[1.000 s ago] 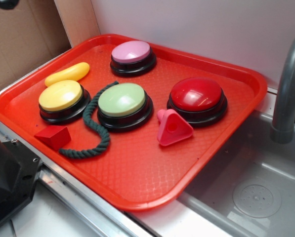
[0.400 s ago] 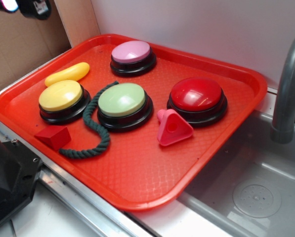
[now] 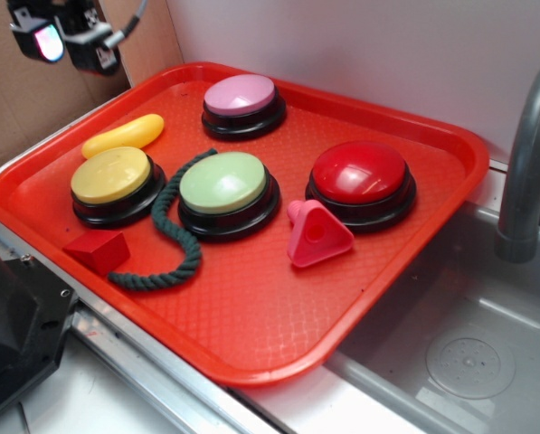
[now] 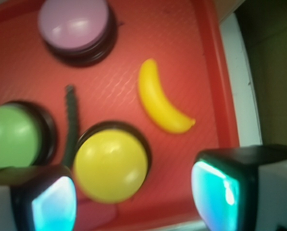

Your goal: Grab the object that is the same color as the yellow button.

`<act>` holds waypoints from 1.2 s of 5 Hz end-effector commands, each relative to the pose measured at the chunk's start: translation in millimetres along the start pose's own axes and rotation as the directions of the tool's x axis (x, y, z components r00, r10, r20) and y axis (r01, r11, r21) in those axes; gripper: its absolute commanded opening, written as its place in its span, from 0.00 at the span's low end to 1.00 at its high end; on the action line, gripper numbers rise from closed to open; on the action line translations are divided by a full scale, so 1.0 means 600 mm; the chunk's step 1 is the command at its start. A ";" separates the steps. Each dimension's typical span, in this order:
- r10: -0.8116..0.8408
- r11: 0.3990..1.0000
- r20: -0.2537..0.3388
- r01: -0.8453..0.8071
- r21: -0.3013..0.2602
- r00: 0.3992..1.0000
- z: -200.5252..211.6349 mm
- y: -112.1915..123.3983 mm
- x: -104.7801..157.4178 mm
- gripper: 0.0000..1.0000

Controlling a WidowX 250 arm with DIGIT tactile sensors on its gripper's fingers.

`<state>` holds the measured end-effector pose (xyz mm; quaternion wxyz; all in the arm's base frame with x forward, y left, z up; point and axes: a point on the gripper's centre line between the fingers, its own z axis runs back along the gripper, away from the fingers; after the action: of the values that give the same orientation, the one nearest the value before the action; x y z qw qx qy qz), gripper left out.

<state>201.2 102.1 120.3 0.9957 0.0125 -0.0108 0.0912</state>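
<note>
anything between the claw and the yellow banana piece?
Nothing visible. The claw hangs open above the tray's far-left corner, and the yellow banana piece lies uncovered near the rim. Closest neighbour is the yellow button, beside it but apart in the wrist view.

A toy kitchen set up as a robot test station.

A red plastic tray lies across a grey sink basin beside a grey faucet, with a plain white wall and cardboard backing behind.
</note>
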 end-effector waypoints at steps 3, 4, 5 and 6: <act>-0.036 0.999 -0.045 0.036 0.006 0.998 -0.146 0.048 0.050 1.00; -0.034 0.999 -0.039 0.034 -0.002 0.999 -0.156 0.041 0.050 1.00; 0.021 1.000 -0.031 -0.021 0.002 0.999 -0.163 0.036 0.049 0.09; 0.042 0.999 -0.033 -0.042 0.007 0.999 -0.163 0.038 0.050 0.00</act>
<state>226.1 126.4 17.4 0.9936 0.0067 0.0215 0.1108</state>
